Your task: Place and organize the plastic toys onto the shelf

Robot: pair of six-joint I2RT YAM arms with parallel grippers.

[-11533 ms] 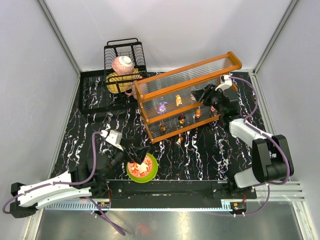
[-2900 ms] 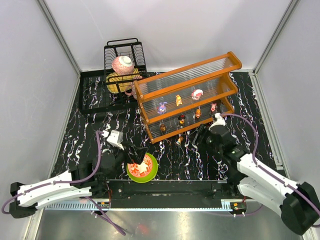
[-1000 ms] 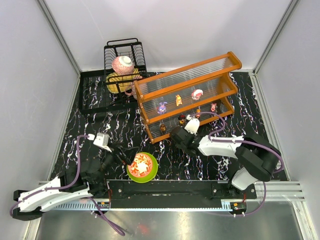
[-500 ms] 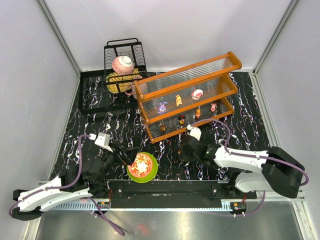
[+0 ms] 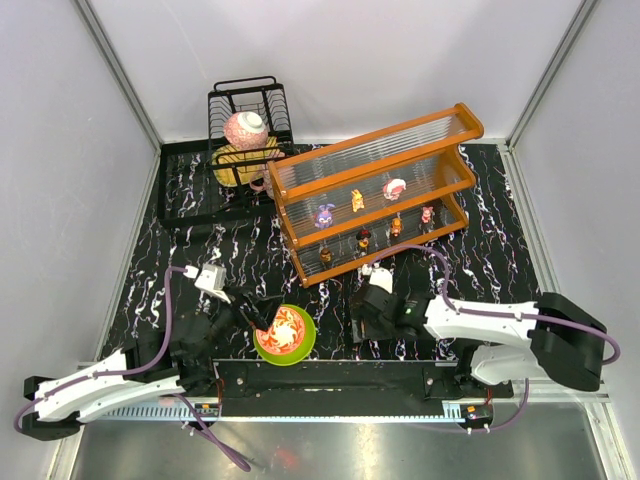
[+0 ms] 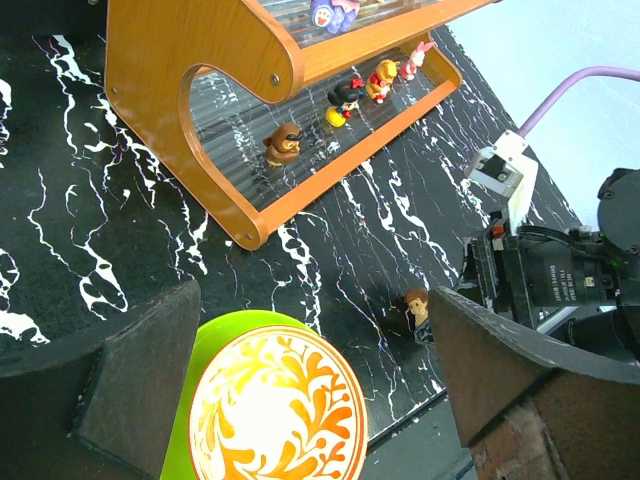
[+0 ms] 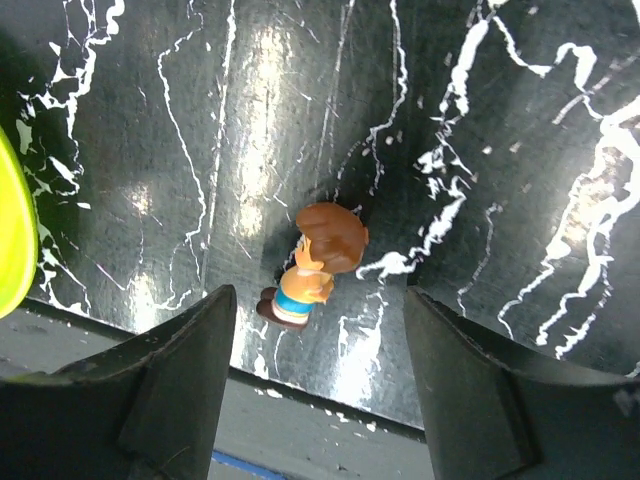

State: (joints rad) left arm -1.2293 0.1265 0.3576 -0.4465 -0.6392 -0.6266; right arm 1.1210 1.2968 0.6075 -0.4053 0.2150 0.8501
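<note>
A brown-haired plastic toy point(image 7: 315, 262) in an orange top lies on its side on the black marbled table. My right gripper point(image 7: 318, 297) is open and straddles it, and neither finger touches it. The left wrist view shows the same toy point(image 6: 416, 301) beside the right arm. In the top view the right gripper point(image 5: 357, 318) sits low near the table's front edge and hides the toy. The orange-framed shelf point(image 5: 372, 160) carries purple point(image 5: 325, 214), yellow point(image 5: 357, 201) and pink-and-white point(image 5: 394, 188) toys on its upper tier and several on its lower tier point(image 6: 283, 142). My left gripper point(image 5: 262, 316) hangs open and empty over the bowl.
A green-rimmed patterned bowl point(image 5: 285, 335) stands near the front edge, left of the right gripper. A black wire dish rack point(image 5: 248, 110) holding crockery stands at the back left on a black tray point(image 5: 195, 190). The table's front edge point(image 7: 330, 400) runs just below the toy.
My right gripper has pulled back from the shelf's front towards the near table edge and opened its jaws. The brown-haired toy now lies loose between them. The left arm has barely moved.
</note>
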